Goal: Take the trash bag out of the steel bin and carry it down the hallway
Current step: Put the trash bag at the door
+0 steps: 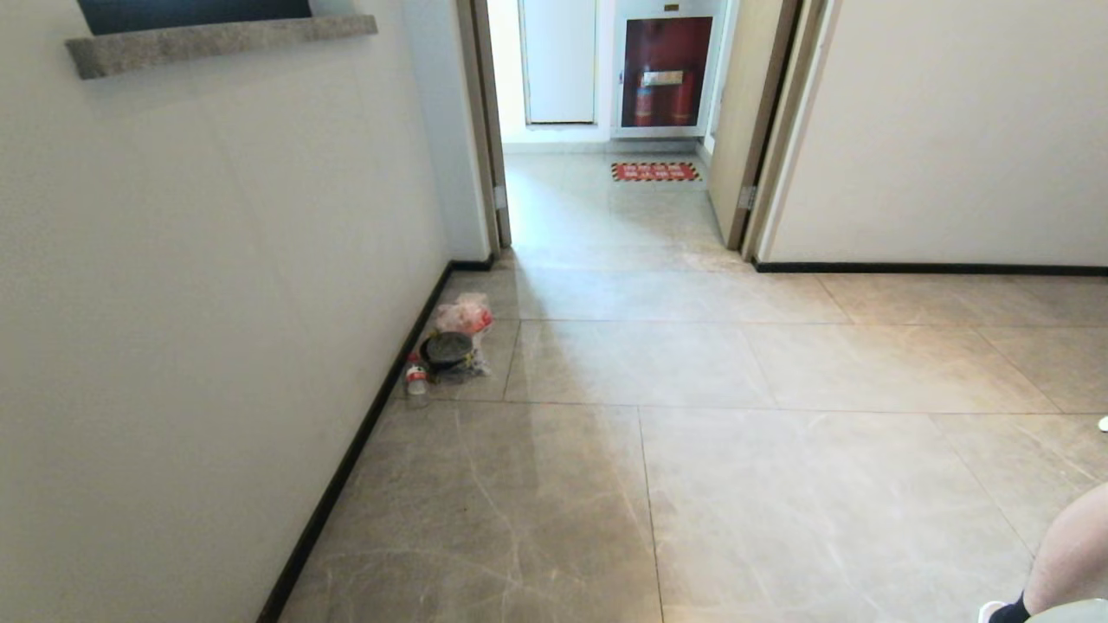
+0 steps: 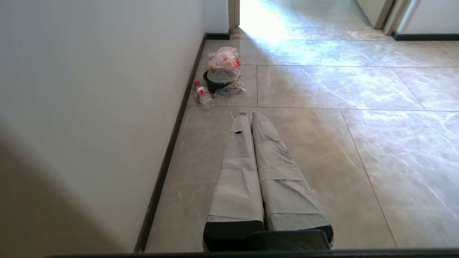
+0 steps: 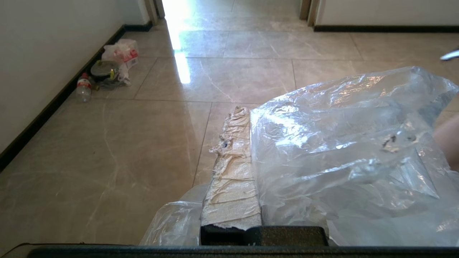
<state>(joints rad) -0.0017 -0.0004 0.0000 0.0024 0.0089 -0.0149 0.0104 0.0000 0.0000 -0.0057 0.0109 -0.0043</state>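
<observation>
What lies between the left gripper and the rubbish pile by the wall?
Only bare floor tile separates the left gripper from the rubbish pile, as the left wrist view shows.

Glossy beige marble-look floor tiles meet plain white walls edged with black baseboard; daylight spills through the brown-framed open doorway (brightly).

No text can be read anywhere. Far ahead of both grippers, past the doorway, a red floor mat with a striped border carries pale lettering too small to make out. A bottle ahead of the left gripper, by the wall, has a red label whose print cannot be read either.
</observation>
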